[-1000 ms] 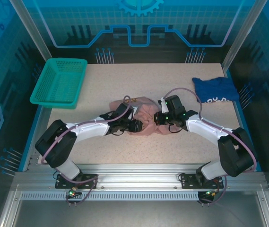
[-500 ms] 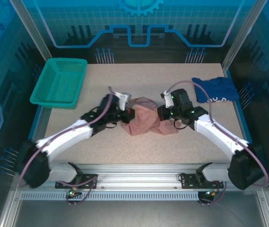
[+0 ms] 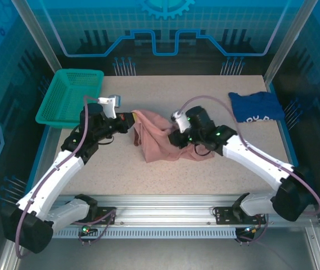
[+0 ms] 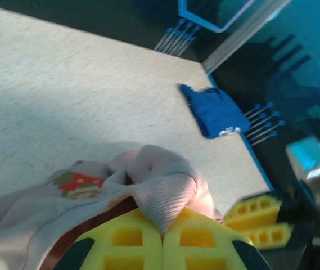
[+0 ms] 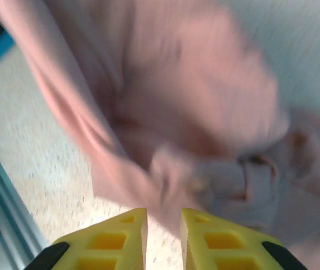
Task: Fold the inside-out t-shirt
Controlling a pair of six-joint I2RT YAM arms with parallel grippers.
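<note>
While the inside-out t-shirt (image 3: 158,142) lies bunched at the middle of the table (image 3: 171,93), its ribbed edge is pinched by the left gripper (image 4: 162,228). The right gripper (image 5: 163,219) is held slightly parted, close over the cloth.

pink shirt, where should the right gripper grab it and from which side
Probably the free right end of the shirt, coming down from the right. The left gripper pinches the ribbed band at its left end, so a hold opposite should let the crumpled cloth be pulled flat.
</note>
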